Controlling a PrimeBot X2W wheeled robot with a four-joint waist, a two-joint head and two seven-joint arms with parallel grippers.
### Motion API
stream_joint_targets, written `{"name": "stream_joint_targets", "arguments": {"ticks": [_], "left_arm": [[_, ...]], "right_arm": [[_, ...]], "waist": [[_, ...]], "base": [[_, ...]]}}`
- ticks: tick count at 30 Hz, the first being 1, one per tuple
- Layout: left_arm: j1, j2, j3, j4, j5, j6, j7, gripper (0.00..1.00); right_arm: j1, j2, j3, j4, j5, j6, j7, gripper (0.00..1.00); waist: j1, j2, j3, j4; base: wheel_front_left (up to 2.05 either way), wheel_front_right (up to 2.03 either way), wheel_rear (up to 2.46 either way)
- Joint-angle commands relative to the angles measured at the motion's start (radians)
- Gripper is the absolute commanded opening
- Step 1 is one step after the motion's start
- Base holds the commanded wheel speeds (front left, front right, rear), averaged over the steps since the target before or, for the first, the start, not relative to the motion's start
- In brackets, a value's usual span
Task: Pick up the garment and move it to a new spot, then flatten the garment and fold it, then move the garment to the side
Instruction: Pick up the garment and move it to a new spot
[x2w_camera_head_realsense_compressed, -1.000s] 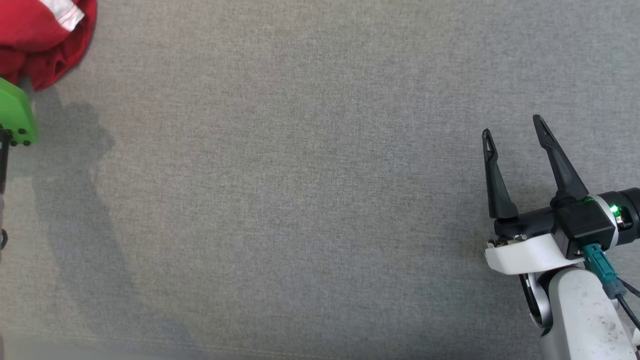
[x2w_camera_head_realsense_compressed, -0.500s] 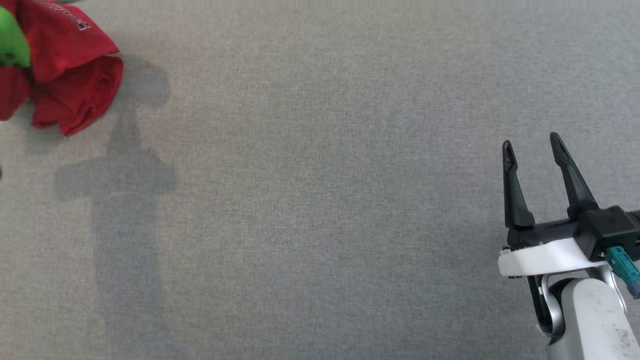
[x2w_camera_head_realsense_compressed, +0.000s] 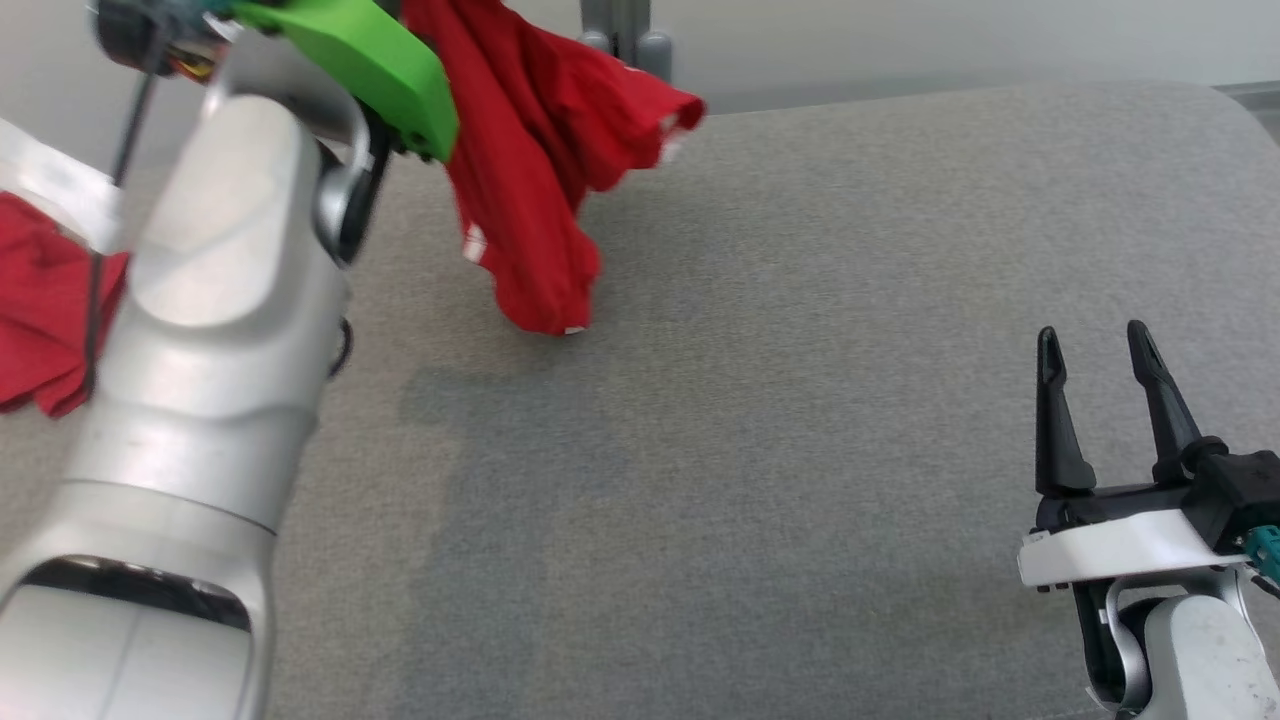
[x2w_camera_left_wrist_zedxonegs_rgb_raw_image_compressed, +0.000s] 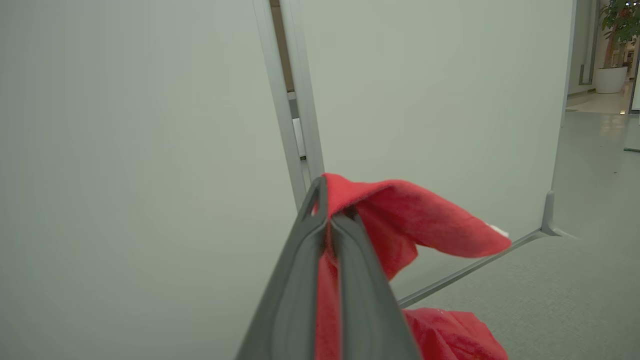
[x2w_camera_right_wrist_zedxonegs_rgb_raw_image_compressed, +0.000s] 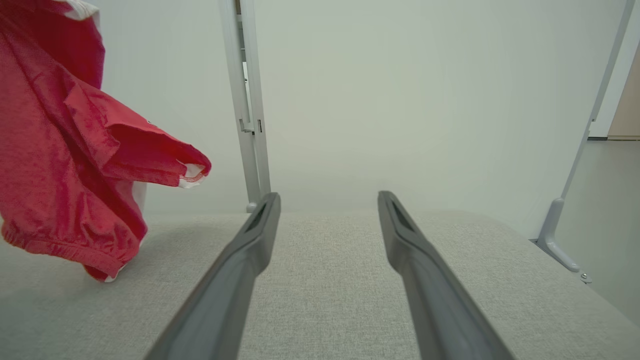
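The red garment (x2w_camera_head_realsense_compressed: 530, 150) is being held up off the grey padded surface (x2w_camera_head_realsense_compressed: 800, 420) by the L gripper (x2w_camera_left_wrist_zedxonegs_rgb_raw_image_compressed: 328, 212), toward the far-left of the head view. In the L wrist view the jaws are being pressed together w/ fabric pinched between the fingers (x2w_camera_left_wrist_zedxonegs_rgb_raw_image_compressed: 295, 290). The garment is hanging down bunched, its lowest hem either touching the surface or just above it; which one can't be told. A sleeve (x2w_camera_head_realsense_compressed: 660, 115) w/ white trim is sticking out sideways. More red cloth (x2w_camera_head_realsense_compressed: 40, 300) is being partly hidden at the left edge by the L forearm (x2w_camera_head_realsense_compressed: 210, 330); whether it's the same piece can't be told. The R gripper (x2w_camera_head_realsense_compressed: 1097, 345) is being held at the near-right, jaws spread wide w/ nothing between them, well apart from the garment
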Motion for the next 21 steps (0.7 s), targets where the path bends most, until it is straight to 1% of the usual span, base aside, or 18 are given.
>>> {"name": "stream_joint_targets", "arguments": {"ticks": [1, 3, 5, 7, 10, 15, 20, 21], "left_arm": [[0.049, -0.023, -0.013, -0.001, -0.017, -0.001, -0.002, 0.00], [0.103, -0.051, -0.039, -0.002, -0.032, -0.003, -0.012, 0.00], [0.169, -0.067, -0.067, -0.004, -0.063, -0.005, -0.020, 0.00], [0.240, -0.075, -0.105, -0.008, -0.091, -0.006, -0.028, 0.00], [0.353, -0.078, -0.186, -0.032, -0.148, -0.006, -0.038, 0.00], [0.487, -0.077, -0.266, -0.044, -0.228, 0.036, -0.055, 0.00], [0.569, -0.078, -0.311, -0.100, -0.321, 0.068, -0.069, 0.00], [0.578, -0.077, -0.315, -0.116, -0.332, 0.078, -0.073, 0.19]], "right_arm": [[0.007, -0.001, 0.003, 0.006, 0.013, 0.000, -0.003, 1.00], [0.004, -0.001, 0.003, 0.009, 0.025, 0.000, -0.003, 1.00], [0.001, 0.000, 0.004, 0.014, 0.032, 0.000, -0.003, 1.00], [-0.001, -0.001, 0.005, 0.016, 0.035, 0.000, -0.003, 1.00], [-0.007, -0.001, 0.006, 0.019, 0.035, 0.000, -0.003, 1.00], [-0.007, 0.000, 0.004, 0.024, 0.031, 0.000, -0.003, 1.00], [-0.004, -0.001, 0.009, 0.031, 0.024, 0.000, -0.003, 1.00], [-0.004, -0.001, 0.008, 0.033, 0.024, 0.000, -0.003, 1.00]], "waist": [[0.0000, -0.0001, -0.003, -0.094], [0.0000, -0.0001, 0.011, -0.117], [0.0000, -0.0001, 0.024, -0.136], [0.0000, -0.0001, 0.036, -0.152], [0.0000, -0.0001, 0.050, -0.169], [0.0000, -0.0001, 0.063, -0.164], [0.0000, -0.0001, 0.062, -0.127], [0.0000, -0.0001, 0.058, -0.118]], "base": [[0.00, 0.00, 0.00], [0.00, 0.00, 0.00], [0.00, 0.00, 0.00], [0.00, 0.00, 0.00], [0.00, 0.00, 0.00], [0.00, 0.00, 0.00], [0.00, 0.00, 0.00], [0.00, 0.00, 0.00]]}}
